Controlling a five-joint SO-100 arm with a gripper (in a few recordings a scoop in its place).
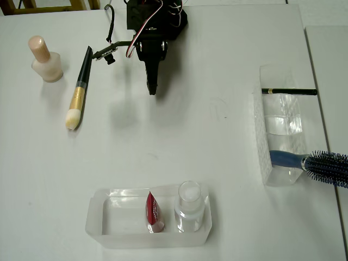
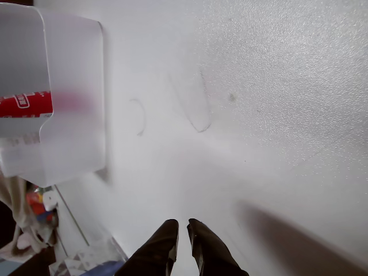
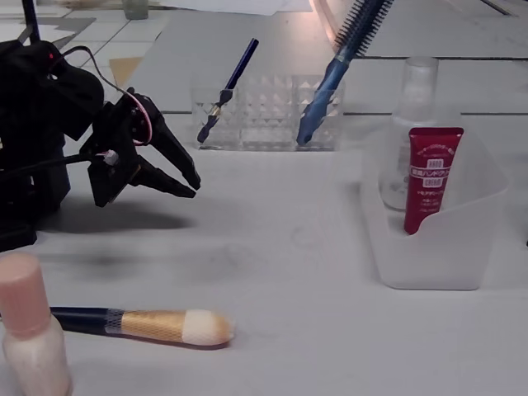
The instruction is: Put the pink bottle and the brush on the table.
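Note:
The pink bottle [image 1: 46, 60] [image 3: 29, 330] stands upright on the white table [image 1: 217, 65] at the far left of the overhead view. Just right of it the brush [image 1: 79, 89] [image 3: 157, 324] lies flat on the table, its cream tip toward the lower edge of that view. My black gripper [image 1: 152, 87] [image 2: 183, 227] [image 3: 192, 187] hovers over bare table to the right of the brush, apart from both. Its fingers are shut, with only a thin slit between the tips and nothing held.
A frosted tray [image 1: 103, 220] [image 2: 75, 86] [image 3: 429, 264] holds a red tube [image 1: 153, 211] [image 3: 429, 177] and a clear bottle [image 1: 189, 204]. A clear organiser [image 1: 280, 130] at the overhead view's right carries a black pencil [image 1: 288, 91] and a blue hairbrush [image 1: 321, 163].

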